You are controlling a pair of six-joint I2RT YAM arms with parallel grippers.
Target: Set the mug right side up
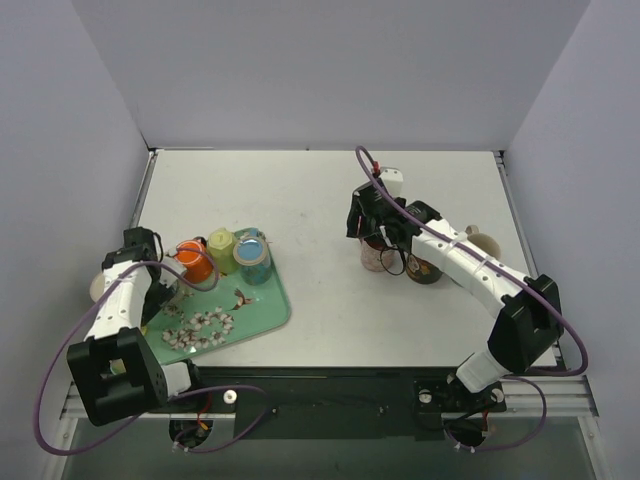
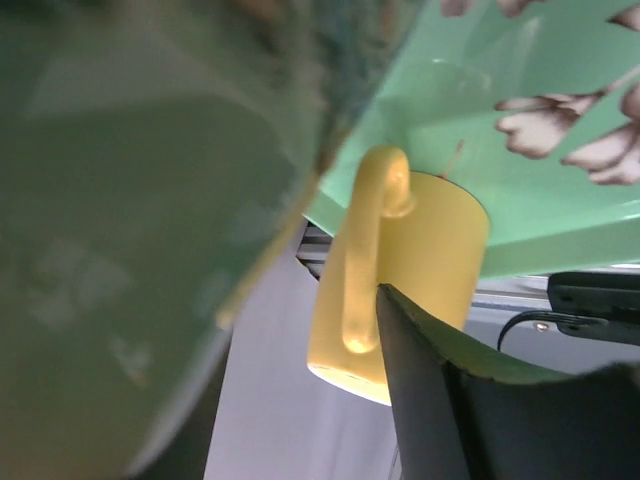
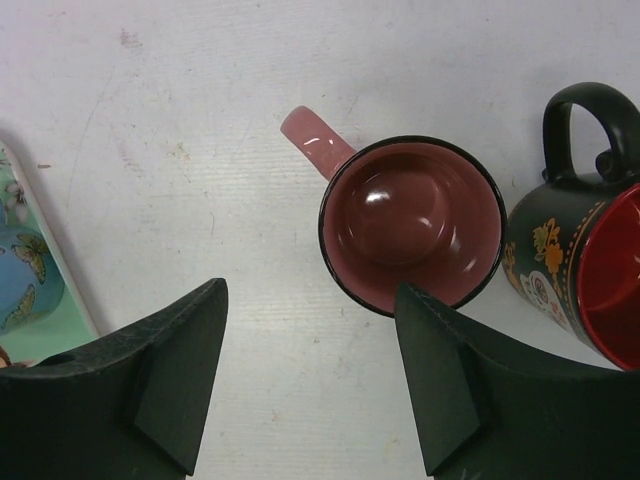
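Robot lab cell, plain grey walls [image 1: 330,70], white tabletop [image 1: 330,190], aluminium frame rail [image 1: 560,402]

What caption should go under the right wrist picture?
Open right gripper above an upright pink mug, beside a black flowered mug.

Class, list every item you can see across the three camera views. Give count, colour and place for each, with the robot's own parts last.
Tray: one, mint green, floral, table's left.
Orange mug: one, on tray.
Yellow-green mug: one, on tray.
Blue mug: one, on tray.
Pink mug: one, dark rim, upright, below right gripper.
Black mug: one, red inside, beside pink mug.
Cream mug: one, table's right.
Yellow mug: one, by tray's edge.
Table: one, white.
Left gripper: at tray's left edge.
Right gripper: black fingers, open.
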